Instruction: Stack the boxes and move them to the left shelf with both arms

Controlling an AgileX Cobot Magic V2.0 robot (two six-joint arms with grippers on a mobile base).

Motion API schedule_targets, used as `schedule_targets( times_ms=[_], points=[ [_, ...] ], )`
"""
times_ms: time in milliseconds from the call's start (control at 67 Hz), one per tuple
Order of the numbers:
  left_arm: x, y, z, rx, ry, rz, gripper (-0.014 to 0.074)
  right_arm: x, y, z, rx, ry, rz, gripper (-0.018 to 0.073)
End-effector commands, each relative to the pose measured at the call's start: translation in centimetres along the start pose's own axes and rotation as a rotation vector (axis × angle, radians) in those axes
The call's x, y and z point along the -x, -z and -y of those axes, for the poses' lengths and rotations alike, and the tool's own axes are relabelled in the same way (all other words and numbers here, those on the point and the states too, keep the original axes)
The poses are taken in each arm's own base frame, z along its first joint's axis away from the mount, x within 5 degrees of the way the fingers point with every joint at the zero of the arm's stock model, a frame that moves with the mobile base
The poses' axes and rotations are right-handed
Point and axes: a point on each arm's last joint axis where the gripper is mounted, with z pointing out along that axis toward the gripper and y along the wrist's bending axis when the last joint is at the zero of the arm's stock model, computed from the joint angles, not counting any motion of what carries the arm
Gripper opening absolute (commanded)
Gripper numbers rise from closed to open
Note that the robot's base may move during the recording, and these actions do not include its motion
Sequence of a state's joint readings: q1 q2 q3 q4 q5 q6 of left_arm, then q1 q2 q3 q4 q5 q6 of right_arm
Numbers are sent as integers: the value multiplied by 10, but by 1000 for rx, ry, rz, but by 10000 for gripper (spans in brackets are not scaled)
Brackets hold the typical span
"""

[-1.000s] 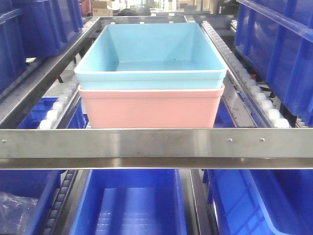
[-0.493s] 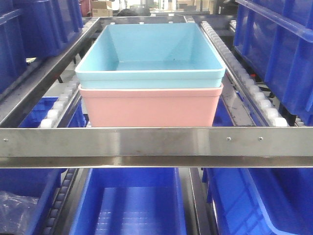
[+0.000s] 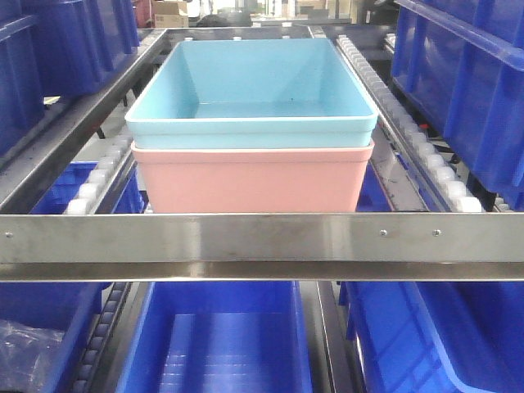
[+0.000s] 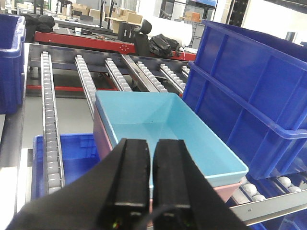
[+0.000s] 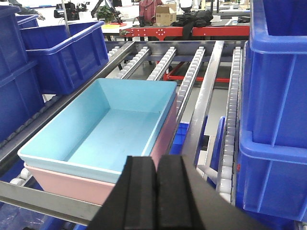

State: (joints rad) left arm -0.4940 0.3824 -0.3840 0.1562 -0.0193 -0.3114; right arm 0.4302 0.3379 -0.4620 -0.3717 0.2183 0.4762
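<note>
The light turquoise box sits nested on top of the salmon pink box. The stack rests on the steel left shelf, just behind its front crossbar and between the white roller rails. My left gripper is shut and empty, pointing level in front of the stack. My right gripper is shut and empty too, pointing level in front of the stack, where the pink box shows under the turquoise one. Neither gripper touches a box.
Dark blue bins stand stacked on the right of the shelf and more on the left. Further dark blue bins lie on the level below the crossbar. Roller tracks run back to a red frame.
The stack and the crossbar sit a few pixels higher in the front view than one second ago. Both my grippers have risen a little, shifted and turned.
</note>
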Motion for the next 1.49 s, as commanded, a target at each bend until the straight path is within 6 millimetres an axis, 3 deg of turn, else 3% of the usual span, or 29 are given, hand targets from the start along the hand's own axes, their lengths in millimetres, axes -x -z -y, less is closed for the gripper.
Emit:
schedule_targets(
  times_ms=[0, 164, 463, 791, 1478],
  points=[
    [17, 1, 4, -33, 2, 107, 6, 14, 1, -3, 30, 26, 88, 53],
    [17, 1, 4, -33, 2, 107, 6, 3, 0, 0, -7, 30, 77, 53],
    [17, 1, 4, -33, 2, 107, 6, -60, 18, 21, -236, 159, 182, 53],
    [17, 1, 4, -33, 2, 109, 6, -104, 28, 27, -309, 206, 255, 53],
    [17, 1, 4, -33, 2, 109, 6, -105, 28, 27, -309, 206, 251, 53]
  ],
)
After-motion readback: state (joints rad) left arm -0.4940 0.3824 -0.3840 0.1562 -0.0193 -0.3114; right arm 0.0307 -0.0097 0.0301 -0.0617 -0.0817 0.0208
